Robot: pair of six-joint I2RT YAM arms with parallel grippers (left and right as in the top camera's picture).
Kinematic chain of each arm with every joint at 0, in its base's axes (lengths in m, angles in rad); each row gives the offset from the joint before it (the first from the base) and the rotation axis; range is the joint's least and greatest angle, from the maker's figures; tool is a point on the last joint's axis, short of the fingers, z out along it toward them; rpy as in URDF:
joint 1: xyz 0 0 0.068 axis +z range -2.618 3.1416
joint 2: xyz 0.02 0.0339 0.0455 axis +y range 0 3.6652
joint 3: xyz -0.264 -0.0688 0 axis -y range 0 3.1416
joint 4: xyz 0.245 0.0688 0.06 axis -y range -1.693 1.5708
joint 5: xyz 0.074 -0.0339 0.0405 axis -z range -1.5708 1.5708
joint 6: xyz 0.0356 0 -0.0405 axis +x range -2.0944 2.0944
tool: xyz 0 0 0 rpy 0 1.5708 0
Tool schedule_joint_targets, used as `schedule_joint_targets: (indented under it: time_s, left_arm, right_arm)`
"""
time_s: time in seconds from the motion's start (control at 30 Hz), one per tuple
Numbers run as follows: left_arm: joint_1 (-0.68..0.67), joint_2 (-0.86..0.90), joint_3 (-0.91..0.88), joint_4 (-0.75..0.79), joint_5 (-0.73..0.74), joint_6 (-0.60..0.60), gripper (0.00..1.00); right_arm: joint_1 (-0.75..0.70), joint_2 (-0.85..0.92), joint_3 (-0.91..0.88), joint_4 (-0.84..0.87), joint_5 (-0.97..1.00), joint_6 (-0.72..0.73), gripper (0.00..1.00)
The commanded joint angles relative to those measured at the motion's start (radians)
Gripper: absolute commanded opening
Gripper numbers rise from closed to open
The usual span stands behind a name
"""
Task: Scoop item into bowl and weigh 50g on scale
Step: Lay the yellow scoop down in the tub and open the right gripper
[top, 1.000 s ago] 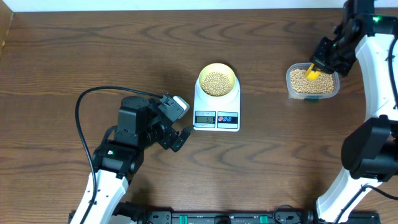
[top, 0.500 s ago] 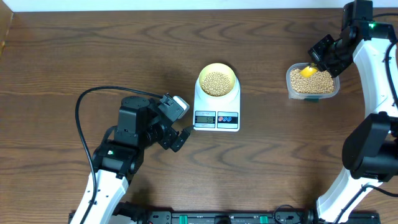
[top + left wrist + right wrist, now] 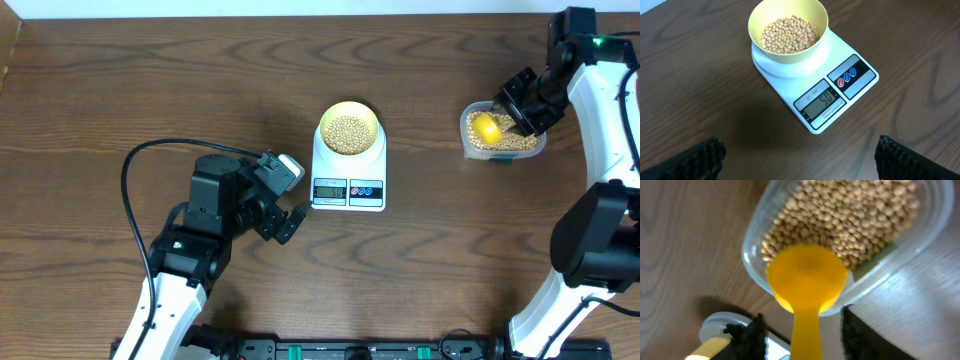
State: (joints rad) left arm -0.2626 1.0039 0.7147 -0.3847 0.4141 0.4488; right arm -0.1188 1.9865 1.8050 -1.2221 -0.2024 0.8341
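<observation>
The pale-yellow bowl (image 3: 348, 118) stands on the white scale (image 3: 348, 190), holding tan beans (image 3: 348, 134). In the left wrist view the bowl (image 3: 790, 59) sits on the scale (image 3: 855, 87), whose display reads 50. My right gripper (image 3: 525, 105) is over the clear tub (image 3: 503, 152) of beans. Its fingers (image 3: 800, 317) stand apart on both sides of the yellow scoop's handle. The empty scoop (image 3: 487, 127) lies with its head on the tub's beans (image 3: 807, 277). My left gripper (image 3: 293, 197) is open and empty, left of the scale (image 3: 800, 150).
The clear tub (image 3: 932, 227) stands at the right of the wooden table, near my right arm. A black cable (image 3: 150, 150) loops behind my left arm. The scale shows at the bottom left of the right wrist view (image 3: 715, 325).
My right gripper has stayed over the tub. The scoop is still tilted. The left arm has not moved.
</observation>
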Motion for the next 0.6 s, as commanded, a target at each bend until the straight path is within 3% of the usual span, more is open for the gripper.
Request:
schedule_joint_targets:
  time_s: [0.0, 0.57]
  left_arm:
    - [0.004, -0.005, 0.011, 0.000, 0.012, 0.003, 0.97]
    - [0.004, -0.005, 0.011, 0.000, 0.012, 0.003, 0.98]
  right_arm:
    - [-0.007, -0.017, -0.001, -0.028, 0.017, -0.049, 0.54]
    - [-0.007, -0.018, 0.006, -0.042, -0.008, -0.192, 0.53]
